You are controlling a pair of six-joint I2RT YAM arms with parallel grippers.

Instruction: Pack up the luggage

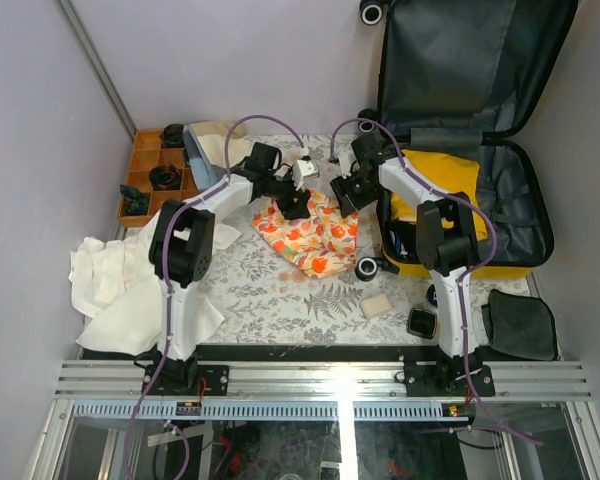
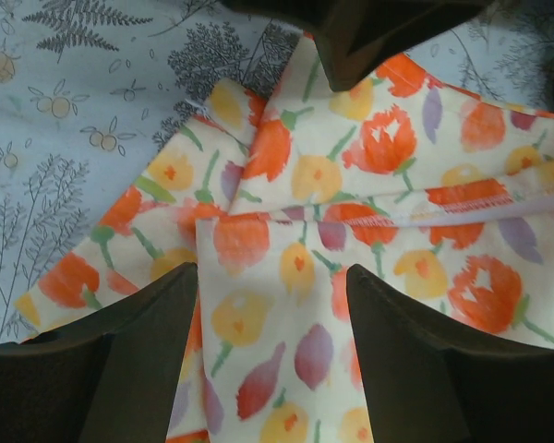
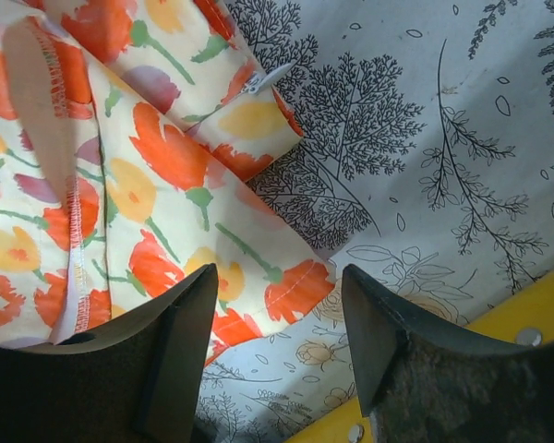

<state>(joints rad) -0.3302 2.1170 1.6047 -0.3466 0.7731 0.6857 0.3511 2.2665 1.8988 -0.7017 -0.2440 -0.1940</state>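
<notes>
The luggage point(image 1: 500, 200) lies open at the right, with a yellow shell, dark lining and its lid propped up at the back. A yellow garment point(image 1: 445, 180) lies inside it. A floral cloth point(image 1: 310, 235) with orange and yellow tulips lies folded on the patterned tablecloth in the middle. My left gripper point(image 1: 295, 200) hovers open over the cloth point(image 2: 286, 212), both fingers point(image 2: 148, 341) wide apart and the fabric in folds beneath them. My right gripper point(image 1: 345, 195) stands open over the cloth's corner point(image 3: 295, 281), next to the luggage's yellow edge point(image 3: 535, 314).
An orange compartment tray point(image 1: 140, 205) with dark small items sits at the back left, a beige and blue bundle point(image 1: 210, 145) beside it. White cloths point(image 1: 120, 290) are heaped at the left. A beige block point(image 1: 377, 305), a small black case point(image 1: 421, 322) and a dark pouch point(image 1: 518, 322) lie near the front right.
</notes>
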